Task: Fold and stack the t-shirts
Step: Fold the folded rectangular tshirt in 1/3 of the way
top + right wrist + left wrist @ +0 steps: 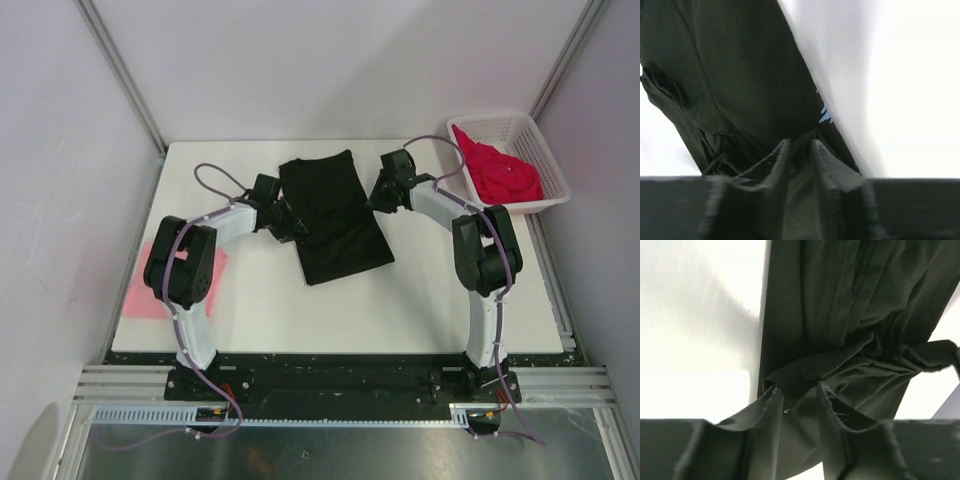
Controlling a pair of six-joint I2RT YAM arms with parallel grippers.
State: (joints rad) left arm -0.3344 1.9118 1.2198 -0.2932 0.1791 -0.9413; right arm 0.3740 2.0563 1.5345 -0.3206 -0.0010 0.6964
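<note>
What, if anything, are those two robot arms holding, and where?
Each arm's jaws straddle a bunched side edge of the black t-shirt; whether they grip cannot be told.

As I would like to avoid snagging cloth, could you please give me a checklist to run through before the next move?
1. Black cloth t-shirt folded on the white table: not ok; only partly folded, and rumpled.
2. Left gripper clear of cloth: cannot tell; a black fold lies between its fingers.
3. Right gripper clear of cloth: cannot tell; same there.
4. Light pink cloth t-shirt folded: cannot tell; the left arm hides part of it.
5. Crimson cloth t-shirt folded: not ok; bunched in the white plastic lattice basket.
</note>
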